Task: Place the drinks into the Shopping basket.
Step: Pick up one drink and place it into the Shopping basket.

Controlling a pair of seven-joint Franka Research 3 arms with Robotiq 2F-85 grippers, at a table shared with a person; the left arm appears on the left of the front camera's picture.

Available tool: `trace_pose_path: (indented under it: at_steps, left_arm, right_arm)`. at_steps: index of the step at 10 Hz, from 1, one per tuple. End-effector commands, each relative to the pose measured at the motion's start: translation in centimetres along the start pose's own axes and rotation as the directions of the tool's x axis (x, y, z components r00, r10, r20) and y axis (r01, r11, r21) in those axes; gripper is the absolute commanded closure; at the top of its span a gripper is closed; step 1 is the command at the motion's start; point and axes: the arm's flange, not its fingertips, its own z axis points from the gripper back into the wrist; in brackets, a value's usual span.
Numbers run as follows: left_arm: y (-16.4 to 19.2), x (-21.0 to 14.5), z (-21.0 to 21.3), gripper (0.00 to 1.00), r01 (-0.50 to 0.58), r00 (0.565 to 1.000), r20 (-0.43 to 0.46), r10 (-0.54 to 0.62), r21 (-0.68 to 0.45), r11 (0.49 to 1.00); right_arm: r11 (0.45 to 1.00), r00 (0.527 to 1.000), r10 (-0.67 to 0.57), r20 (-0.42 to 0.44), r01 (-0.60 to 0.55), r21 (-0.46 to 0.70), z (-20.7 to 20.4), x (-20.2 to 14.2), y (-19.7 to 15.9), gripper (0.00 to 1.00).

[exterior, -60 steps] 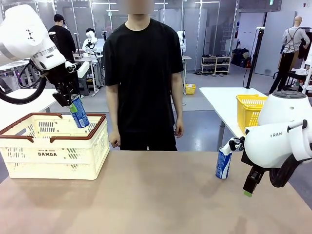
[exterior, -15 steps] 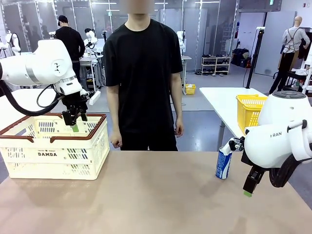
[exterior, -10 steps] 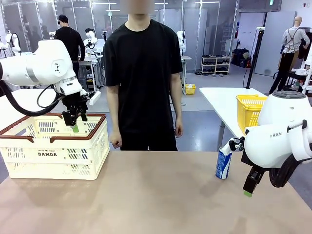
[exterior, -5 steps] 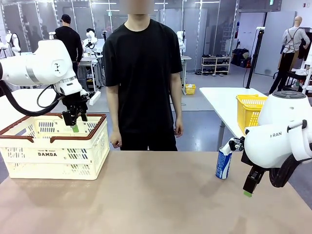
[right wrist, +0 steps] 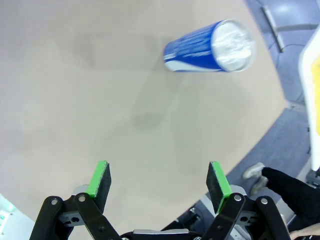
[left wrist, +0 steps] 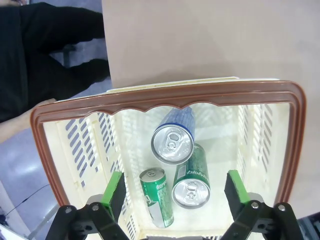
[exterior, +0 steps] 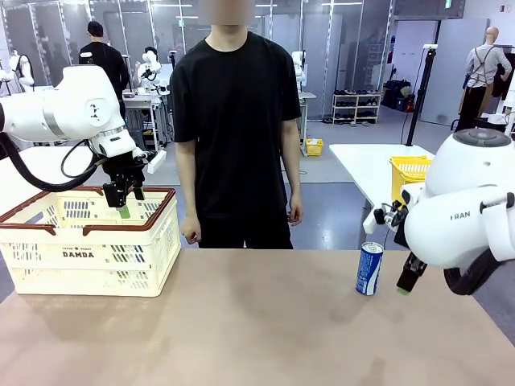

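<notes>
The cream Shopping basket [exterior: 88,249] with a brown rim stands at the table's left. My left gripper [exterior: 123,199] hangs open just above its rim. In the left wrist view the basket [left wrist: 295,130] holds three drinks under the open gripper [left wrist: 175,182]: a blue can [left wrist: 173,136] and two green cans [left wrist: 157,200] [left wrist: 191,181]. Another blue can [exterior: 369,268] stands upright on the table at the right. My right gripper [exterior: 405,280] hovers open just right of it, apart from it. The right wrist view has this can [right wrist: 207,46] well ahead of the open gripper [right wrist: 160,177].
A person in black stands at the table's far edge, arms down, one hand [exterior: 190,236] near the basket's far right corner. A yellow mesh basket [exterior: 409,178] sits on another table behind my right arm. Bare tabletop [exterior: 257,322] spans the middle.
Six seconds ago my left gripper held a blue can over the basket; it has let go and holds still. In the last half second my right arm rose, bringing its gripper beside the standing can.
</notes>
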Motion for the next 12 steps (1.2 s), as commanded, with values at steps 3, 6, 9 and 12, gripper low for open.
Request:
trace_pose_path:
  at_steps: [3,6,9,12]
  left_arm:
    - [0.1,0.0,0.0,0.00,0.003,1.000,0.001,-0.003,0.001,1.000]
    - [-4.1,-0.6,1.9,0.00,0.020,1.000,-0.015,-0.020,0.063,0.998]
    - [-11.6,-0.3,4.5,0.00,0.041,0.997,-0.071,-0.032,0.124,0.991]
    - [-17.0,-0.1,4.6,0.00,0.056,0.995,-0.094,-0.046,0.113,0.992]
  right_arm:
    - [0.999,0.999,0.038,0.035,-0.038,-0.007,1.3,3.6,-5.9,0.04]
    - [0.997,0.996,0.071,0.053,-0.072,0.024,1.0,5.1,-9.4,0.04]
    - [0.991,0.995,0.087,0.044,-0.091,0.095,-0.9,6.9,-11.1,0.04]
    - [0.983,0.993,0.107,0.041,-0.112,0.143,-2.3,8.5,-11.4,0.04]
